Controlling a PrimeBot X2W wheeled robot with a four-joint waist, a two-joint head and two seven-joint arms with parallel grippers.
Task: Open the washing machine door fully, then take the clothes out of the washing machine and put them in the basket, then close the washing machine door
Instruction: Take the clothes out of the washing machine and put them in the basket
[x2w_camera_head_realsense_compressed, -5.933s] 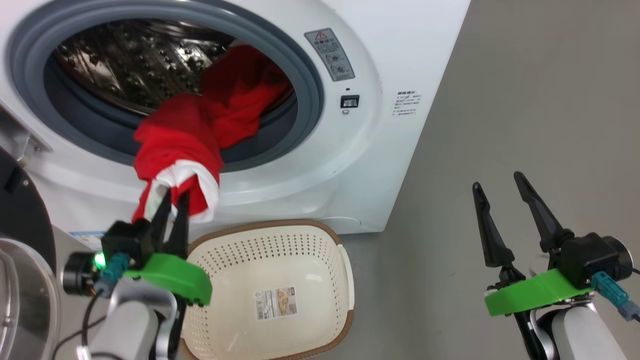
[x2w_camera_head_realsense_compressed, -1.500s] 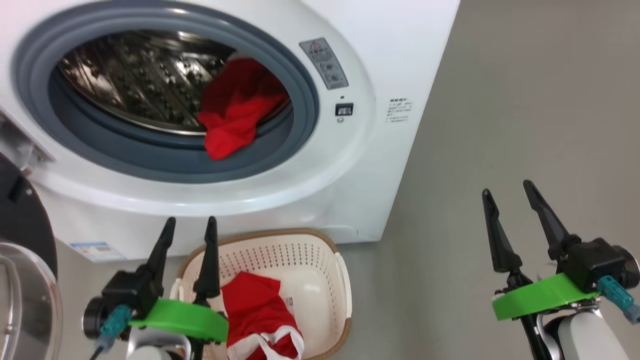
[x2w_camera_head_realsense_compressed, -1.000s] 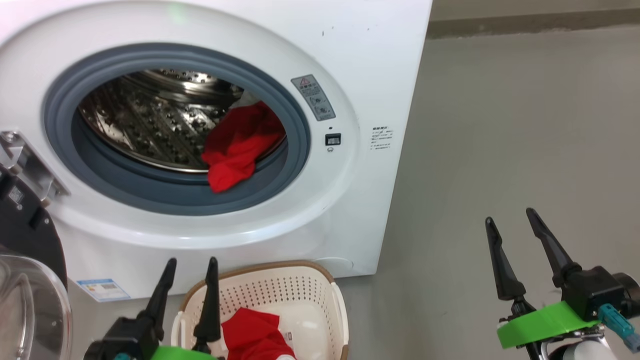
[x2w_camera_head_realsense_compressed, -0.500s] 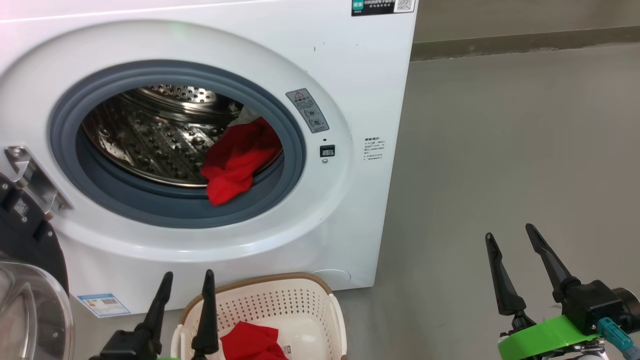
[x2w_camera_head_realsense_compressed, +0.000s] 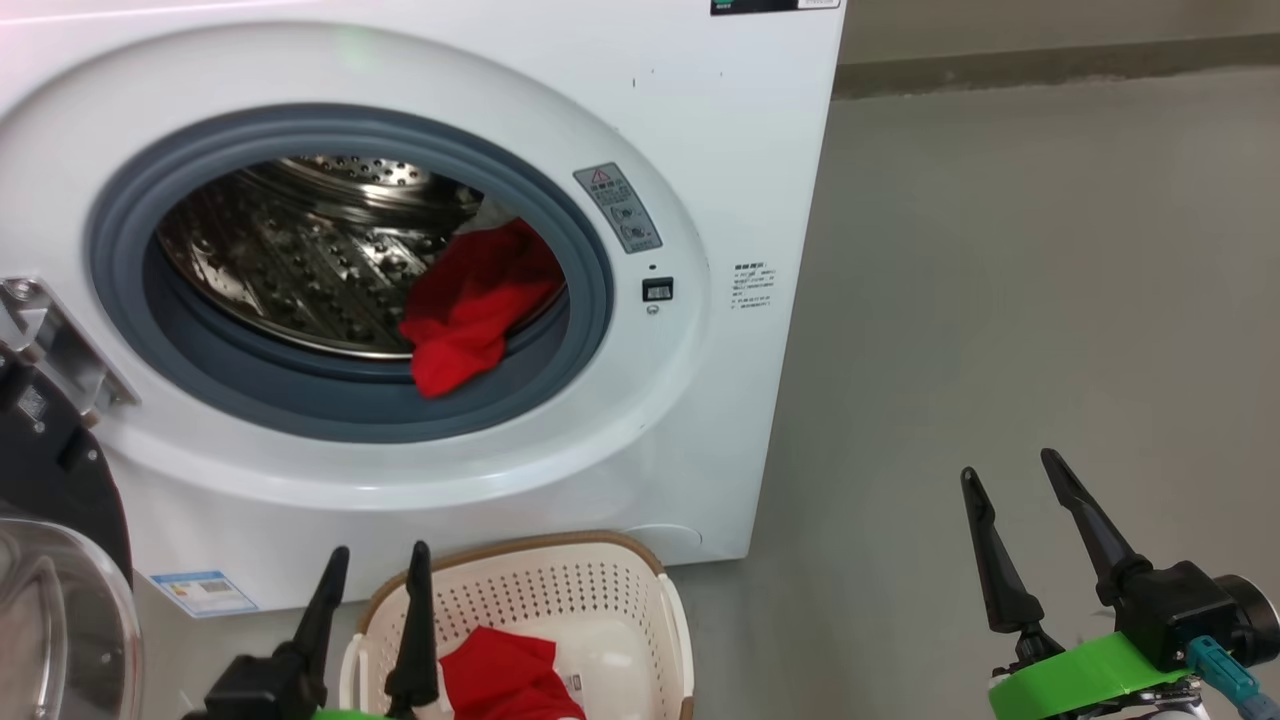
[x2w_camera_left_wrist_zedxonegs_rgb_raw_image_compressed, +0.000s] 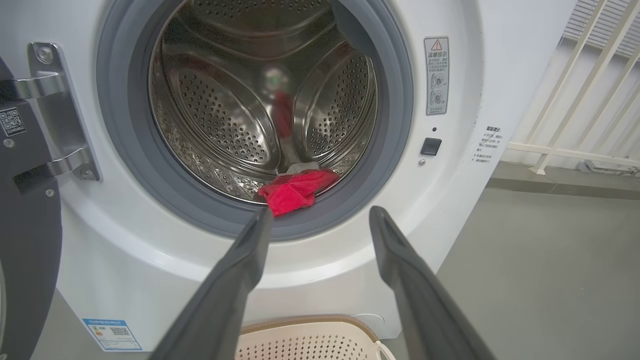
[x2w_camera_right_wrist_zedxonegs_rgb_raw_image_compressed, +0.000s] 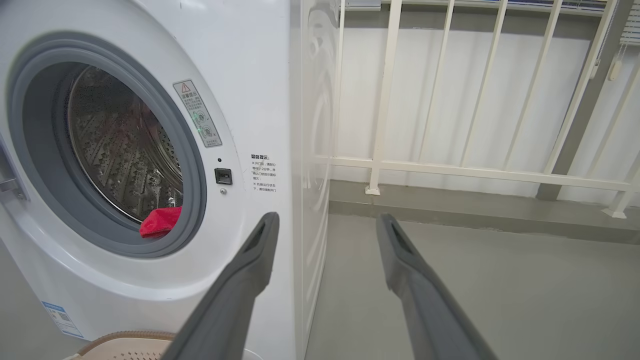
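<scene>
Head view: the washing machine stands with its door swung open at 9 o'clock. A red garment lies at 4 o'clock in the opening, drooping from the steel drum onto the grey rubber ring. The basket sits on the floor at 6 o'clock, just before the machine, with a second red garment inside. Left gripper hovers above the basket's left rim, jaws spread, empty. Right gripper stands at 4 o'clock over grey floor, well apart from the machine, jaws spread, empty. Left wrist view: fingers wide apart, aimed at the opening; the red garment rests at 6 o'clock on the drum's lip, a white cloth touching it behind; basket rim at the bottom edge. Right wrist view: fingers wide apart, facing the machine's right front corner; the red garment shows at 5 o'clock in the opening; a white railing stands beyond.
</scene>
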